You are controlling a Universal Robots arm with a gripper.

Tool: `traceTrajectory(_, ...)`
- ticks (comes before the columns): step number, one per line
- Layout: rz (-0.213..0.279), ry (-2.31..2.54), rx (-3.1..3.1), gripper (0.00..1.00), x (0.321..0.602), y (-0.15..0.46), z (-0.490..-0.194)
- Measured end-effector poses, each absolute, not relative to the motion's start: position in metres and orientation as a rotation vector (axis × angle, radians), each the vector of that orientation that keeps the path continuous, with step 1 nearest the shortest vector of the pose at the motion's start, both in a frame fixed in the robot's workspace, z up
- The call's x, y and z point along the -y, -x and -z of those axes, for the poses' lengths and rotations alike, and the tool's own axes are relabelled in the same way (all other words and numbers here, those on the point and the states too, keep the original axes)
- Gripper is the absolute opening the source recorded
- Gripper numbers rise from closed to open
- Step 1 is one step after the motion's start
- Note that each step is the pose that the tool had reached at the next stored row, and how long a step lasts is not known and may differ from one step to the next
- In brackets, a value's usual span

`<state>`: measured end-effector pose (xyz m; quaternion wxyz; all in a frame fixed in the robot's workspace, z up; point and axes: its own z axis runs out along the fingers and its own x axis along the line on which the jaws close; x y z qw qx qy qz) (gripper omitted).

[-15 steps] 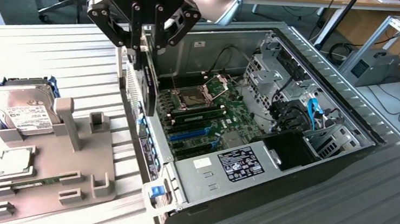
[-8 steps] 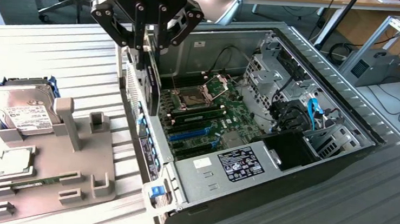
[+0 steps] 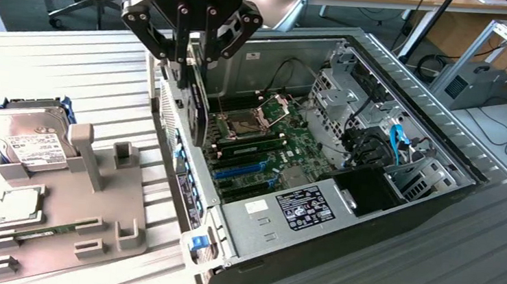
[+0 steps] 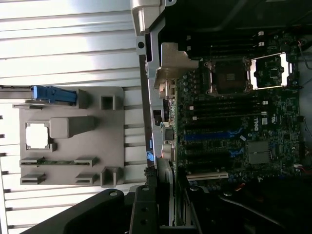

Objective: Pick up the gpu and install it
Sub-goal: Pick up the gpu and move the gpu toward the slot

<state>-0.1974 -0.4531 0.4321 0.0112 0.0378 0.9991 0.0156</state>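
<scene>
The gripper point(image 3: 191, 64) is clenched on the gpu point(image 3: 198, 116), which hangs upright straight below its fingers. Beneath and just beside it lies the motherboard point(image 3: 271, 147). The card's lower edge seems clear of the blue slots point(image 3: 237, 169), though that is hard to judge.

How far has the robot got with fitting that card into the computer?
The pick-up looks done: the fingers have the gpu clamped upright, clear of the table. In hand now: the card hangs inside the open computer case, above the motherboard and close to one case wall. Left: it is not yet seated in any of the blue slots.
</scene>
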Motion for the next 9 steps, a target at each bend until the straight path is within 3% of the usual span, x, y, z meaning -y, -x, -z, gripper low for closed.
traceTrajectory(9,-0.049,-0.118,-3.117,0.26,0.4518,0.1886,-0.4299)
